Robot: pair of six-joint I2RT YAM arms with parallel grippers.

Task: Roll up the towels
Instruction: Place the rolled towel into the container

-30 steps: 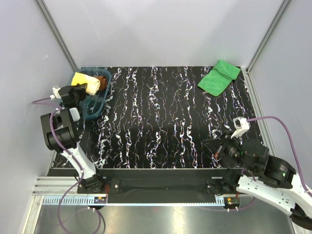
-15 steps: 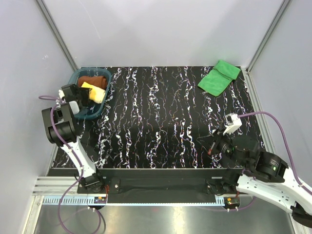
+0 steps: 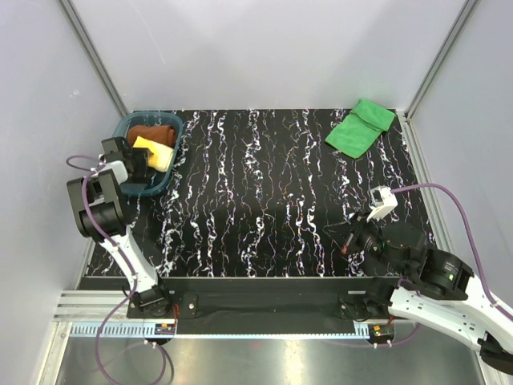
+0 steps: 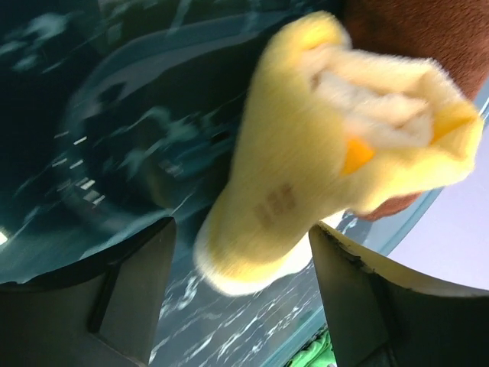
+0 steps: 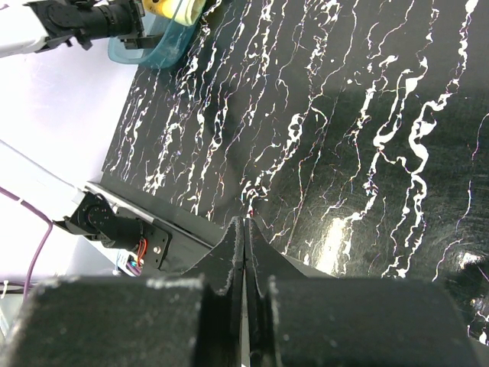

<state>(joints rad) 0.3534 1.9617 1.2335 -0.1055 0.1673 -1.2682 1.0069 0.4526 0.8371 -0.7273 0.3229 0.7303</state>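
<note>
A rolled pale yellow towel (image 3: 157,152) lies in the teal tray (image 3: 157,187) against a rust-brown towel (image 3: 152,131). My left gripper (image 3: 141,159) stands open at the yellow roll's near end. In the left wrist view the yellow towel (image 4: 321,153) reaches down between my spread fingers (image 4: 130,290), the left gripper (image 4: 241,283) not closed on it, and the rust-brown towel (image 4: 412,30) shows behind. A bright green towel (image 3: 361,127) lies loosely folded at the far right corner. My right gripper (image 3: 349,243) is shut and empty well above the near right of the table; the right wrist view shows this gripper (image 5: 244,225) with its fingers pressed together.
The black marbled table top (image 3: 264,192) runs between the tray and the green towel. Grey walls close in the left, back and right sides. The right arm's cable (image 3: 449,196) loops along the right edge.
My left gripper has come down into the tray and is opening, the yellow towel still between its fingers. The right arm shifted slightly left, then held still.
</note>
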